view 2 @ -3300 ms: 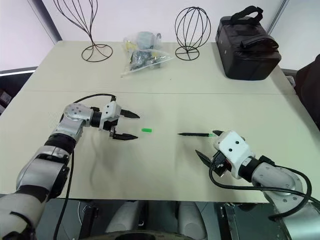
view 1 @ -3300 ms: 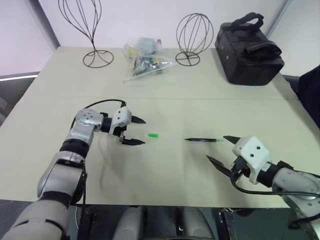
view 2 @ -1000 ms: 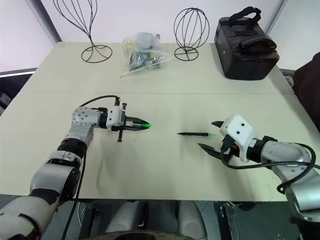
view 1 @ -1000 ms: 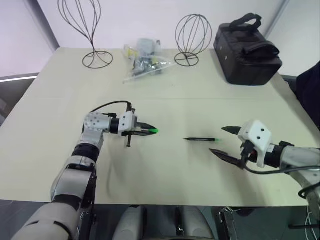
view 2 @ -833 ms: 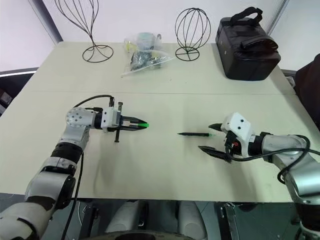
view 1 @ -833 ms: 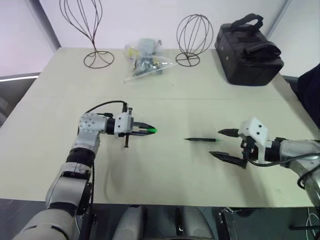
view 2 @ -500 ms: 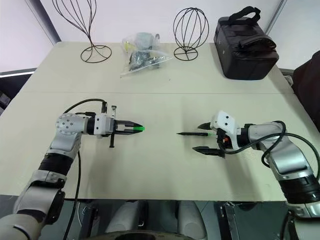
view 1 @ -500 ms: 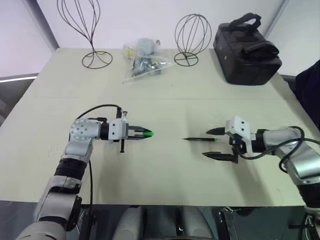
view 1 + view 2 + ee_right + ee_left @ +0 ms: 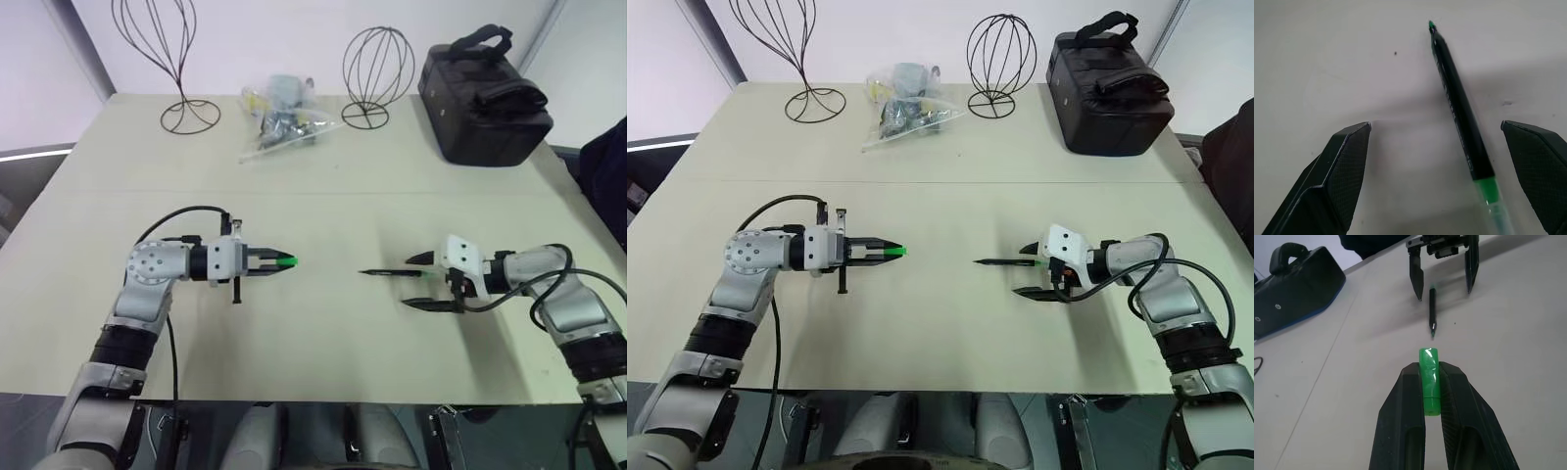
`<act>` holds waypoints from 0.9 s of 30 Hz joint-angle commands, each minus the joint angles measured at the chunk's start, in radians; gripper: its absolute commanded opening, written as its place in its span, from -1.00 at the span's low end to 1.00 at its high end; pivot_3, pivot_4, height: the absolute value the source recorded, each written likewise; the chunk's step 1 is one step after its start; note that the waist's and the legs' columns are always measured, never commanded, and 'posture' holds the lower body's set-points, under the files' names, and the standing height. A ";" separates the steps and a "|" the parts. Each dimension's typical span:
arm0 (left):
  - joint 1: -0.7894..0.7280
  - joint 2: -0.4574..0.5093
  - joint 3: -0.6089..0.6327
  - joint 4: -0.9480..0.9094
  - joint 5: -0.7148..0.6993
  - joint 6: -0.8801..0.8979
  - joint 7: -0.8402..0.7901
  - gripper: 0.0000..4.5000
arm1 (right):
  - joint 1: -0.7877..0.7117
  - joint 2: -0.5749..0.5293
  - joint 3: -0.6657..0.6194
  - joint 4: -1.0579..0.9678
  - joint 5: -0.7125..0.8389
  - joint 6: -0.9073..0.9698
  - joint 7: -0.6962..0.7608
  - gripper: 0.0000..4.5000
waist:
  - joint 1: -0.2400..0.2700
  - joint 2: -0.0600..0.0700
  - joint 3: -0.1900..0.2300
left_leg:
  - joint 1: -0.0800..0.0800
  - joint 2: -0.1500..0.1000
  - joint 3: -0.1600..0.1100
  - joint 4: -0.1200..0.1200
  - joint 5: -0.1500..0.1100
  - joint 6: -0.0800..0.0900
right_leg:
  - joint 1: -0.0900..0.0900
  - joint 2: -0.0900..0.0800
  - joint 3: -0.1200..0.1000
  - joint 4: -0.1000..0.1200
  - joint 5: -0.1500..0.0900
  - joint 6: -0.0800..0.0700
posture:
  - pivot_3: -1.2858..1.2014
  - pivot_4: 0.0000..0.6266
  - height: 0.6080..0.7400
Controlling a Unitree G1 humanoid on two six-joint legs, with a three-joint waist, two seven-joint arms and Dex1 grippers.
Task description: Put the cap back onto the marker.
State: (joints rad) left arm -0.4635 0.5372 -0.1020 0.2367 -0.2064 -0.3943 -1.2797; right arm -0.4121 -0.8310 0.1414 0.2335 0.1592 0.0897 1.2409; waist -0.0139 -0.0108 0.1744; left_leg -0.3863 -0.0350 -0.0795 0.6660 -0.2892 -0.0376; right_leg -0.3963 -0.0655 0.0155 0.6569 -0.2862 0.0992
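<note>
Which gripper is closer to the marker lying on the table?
The right gripper. Its open fingers reach along either side of the marker, at its green end. The left gripper, shut on the green cap, is farther off, beyond the marker's tip.

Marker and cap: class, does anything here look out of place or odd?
Only that the marker lies uncapped on the table, between the open right gripper's fingers. Its cap is apart from it, pinched in the shut left gripper. Nothing looks spilled or damaged.
</note>
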 commanded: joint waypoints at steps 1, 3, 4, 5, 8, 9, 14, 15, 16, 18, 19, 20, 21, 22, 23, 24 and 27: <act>0.005 0.008 0.002 -0.041 -0.012 0.006 0.023 -0.96 | -0.047 0.013 -0.015 0.053 -0.012 -0.045 -0.001 0.95 | -0.001 0.000 0.000 | 0.000 0.000 0.000 0.000 0.000 0.000 | 0.000 0.000 0.000 0.000 0.000 0.000 | 0.03 -0.52 1.00; 0.009 0.010 0.000 -0.047 -0.011 0.007 0.030 -0.96 | -0.062 0.021 -0.017 0.093 -0.023 -0.068 -0.008 0.95 | 0.000 0.000 0.000 | 0.000 0.000 0.000 0.000 0.000 0.000 | 0.000 0.000 0.000 0.000 0.000 0.000 | 0.03 -0.52 1.00; 0.012 0.011 0.000 -0.052 -0.012 0.009 0.032 -0.96 | -0.066 0.024 -0.018 0.107 -0.026 -0.076 -0.007 0.95 | 0.000 0.000 0.000 | 0.000 0.000 0.000 0.000 0.000 0.000 | 0.000 0.000 0.000 0.000 0.000 0.000 | 0.03 -0.52 1.00; 0.014 0.012 0.000 -0.054 -0.012 0.010 0.035 -0.96 | -0.071 0.026 -0.019 0.122 -0.028 -0.081 -0.006 0.95 | 0.000 0.000 0.000 | 0.000 0.000 0.000 0.000 0.000 0.000 | 0.000 0.000 0.000 0.000 0.000 0.000 | 0.03 -0.52 1.00; 0.014 0.013 0.000 -0.057 -0.010 0.012 0.043 -0.96 | -0.087 0.032 -0.018 0.172 -0.039 -0.103 -0.010 0.95 | 0.001 0.000 0.000 | 0.000 0.000 0.000 0.000 0.000 0.000 | 0.000 0.000 0.000 0.000 0.000 0.000 | 0.03 -0.52 1.00; 0.014 0.012 0.000 -0.057 -0.009 0.012 0.045 -0.96 | -0.092 0.036 -0.017 0.187 -0.042 -0.110 -0.012 0.95 | 0.001 0.000 0.000 | 0.000 0.000 0.000 0.000 0.000 0.000 | 0.000 0.000 0.000 0.000 0.000 0.000 | 0.03 -0.52 1.00; 0.018 0.017 -0.002 -0.061 -0.011 0.012 0.052 -1.00 | -0.100 0.045 -0.010 0.232 -0.053 -0.139 -0.012 0.56 | 0.001 0.000 0.000 | 0.000 0.000 0.000 0.000 0.000 0.000 | 0.000 0.000 0.000 0.000 0.000 0.000 | 0.03 -0.52 1.00; 0.018 0.016 -0.002 -0.061 -0.011 0.013 0.054 -1.00 | -0.102 0.047 -0.010 0.239 -0.054 -0.143 -0.012 0.35 | 0.000 0.000 0.000 | 0.000 0.000 0.000 0.000 0.000 0.000 | 0.000 0.000 0.000 0.000 0.000 0.000 | 0.03 -0.52 1.00; 0.017 0.016 -0.002 -0.060 -0.010 0.014 0.055 -1.00 | -0.103 0.050 -0.010 0.245 -0.056 -0.147 -0.013 0.11 | 0.000 0.000 0.000 | 0.000 0.000 0.000 0.000 0.000 0.000 | 0.000 0.000 0.000 0.000 0.000 0.000 | 0.03 -0.52 1.00; 0.016 0.015 -0.002 -0.059 -0.010 0.014 0.057 -1.00 | -0.101 0.052 -0.010 0.251 -0.056 -0.150 -0.011 -0.33 | 0.000 0.000 0.000 | 0.001 0.000 0.001 0.000 0.000 0.000 | 0.001 0.000 0.000 0.000 0.000 0.000 | 0.03 -0.52 1.00; 0.015 0.014 -0.003 -0.058 -0.009 0.014 0.057 -1.00 | -0.099 0.053 -0.009 0.252 -0.057 -0.151 -0.010 -0.57 | 0.000 0.000 0.000 | 0.001 0.000 0.001 0.000 0.000 0.000 | 0.001 0.000 0.000 0.000 0.000 0.000 | 0.03 -0.52 1.00; 0.014 0.013 -0.004 -0.057 -0.009 0.013 0.058 -1.00 | -0.095 0.054 -0.008 0.251 -0.059 -0.153 -0.011 -0.82 | 0.000 0.000 0.000 | 0.001 0.000 0.001 0.000 0.000 0.000 | 0.001 0.000 0.000 0.000 0.000 0.000 | 0.03 -0.52 1.00; 0.013 0.012 -0.004 -0.055 -0.008 0.013 0.058 -1.00 | -0.093 0.054 -0.007 0.251 -0.060 -0.155 -0.012 -0.97 | 0.000 0.000 0.000 | 0.001 0.000 0.001 0.000 0.000 0.000 | 0.001 0.000 0.000 0.000 0.000 0.000 | 0.03 -0.52 1.00; 0.011 0.011 -0.004 -0.054 -0.008 0.011 0.059 -1.00 | -0.088 0.055 -0.008 0.246 -0.057 -0.152 -0.011 -0.97 | 0.000 0.000 0.000 | 0.001 0.000 0.001 0.000 0.000 0.000 | 0.001 0.000 0.000 0.000 0.000 0.000 | 0.03 -0.52 1.00; 0.010 0.011 -0.005 -0.052 -0.008 0.011 0.060 -1.00 | -0.084 0.056 -0.009 0.241 -0.054 -0.148 -0.010 -0.97 | 0.000 0.000 0.000 | 0.001 0.000 0.001 0.000 0.000 0.000 | 0.001 0.000 0.000 0.000 0.000 0.000 | 0.03 -0.52 1.00; 0.008 0.010 -0.005 -0.050 -0.007 0.010 0.061 -1.00 | -0.079 0.055 -0.009 0.235 -0.052 -0.144 -0.009 -0.97 | 0.000 0.000 0.000 | 0.001 0.000 0.001 0.000 0.000 0.000 | 0.001 0.000 0.000 0.000 0.000 0.000 | 0.03 -0.52 1.00; 0.004 0.009 -0.006 -0.045 -0.006 0.007 0.063 -1.00 | -0.068 0.055 -0.010 0.230 -0.049 -0.135 -0.007 -0.97 | 0.000 0.000 0.000 | 0.001 0.000 0.000 0.000 0.000 0.000 | 0.001 0.000 0.000 0.000 0.000 0.000 | 0.03 -0.52 1.00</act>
State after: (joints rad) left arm -0.4442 0.5431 -0.1050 0.2125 -0.2061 -0.3793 -1.2248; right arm -0.4946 -0.7743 0.1388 0.4623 0.1225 -0.0573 1.2403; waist -0.0136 -0.0105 0.1742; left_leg -0.3852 -0.0352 -0.0790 0.6661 -0.2891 -0.0378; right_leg -0.3954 -0.0658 0.0159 0.6570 -0.2860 0.0990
